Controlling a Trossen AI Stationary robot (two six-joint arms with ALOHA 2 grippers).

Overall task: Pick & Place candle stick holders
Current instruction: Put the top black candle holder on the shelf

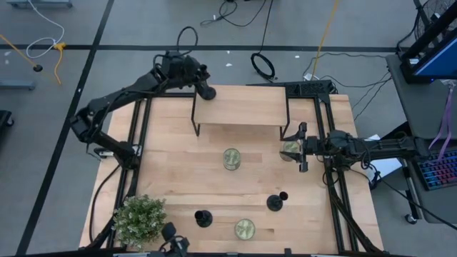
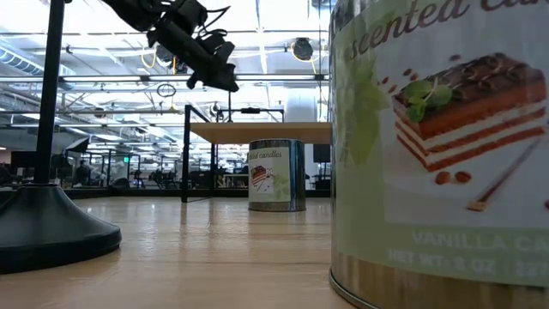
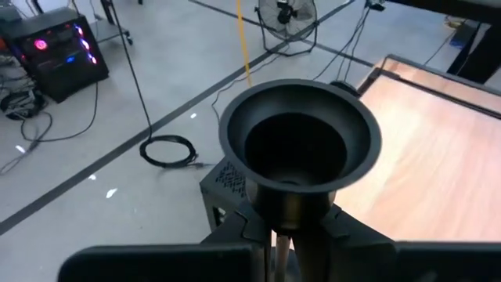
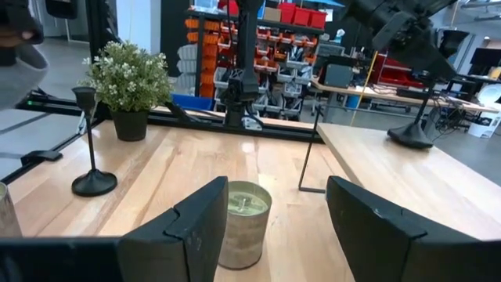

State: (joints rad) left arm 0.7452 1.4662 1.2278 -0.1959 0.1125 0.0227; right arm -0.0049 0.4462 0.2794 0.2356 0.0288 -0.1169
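Note:
My left gripper [image 1: 205, 88] is shut on a black candle stick holder [image 3: 297, 141] over the far left corner of the raised wooden shelf [image 1: 243, 107]. In the right wrist view its round base [image 4: 411, 139] is at the shelf top. Two more holders stand on their bases on the table, one [image 1: 203, 218] near the front and one [image 1: 277, 202] toward the right. My right gripper [image 1: 295, 148] is open at the table's right side, with a candle tin [image 1: 289, 150] on the table well below its fingertips. My left gripper pinches the holder's thin stem [image 3: 279, 244] just below the cup, between its two fingers. The fingers come slanting down from the table's far left. The holder hangs about upright; whether its base rests on the shelf I cannot tell. My right gripper: it does not touch the candle tin.
A second candle tin [image 1: 231, 158] stands mid-table, and a third [image 1: 244, 228] near the front edge fills the low view's right [image 2: 437, 154]. A potted plant [image 1: 139, 218] stands at the front left. The shelf's thin legs [image 4: 307, 160] reach down to the table.

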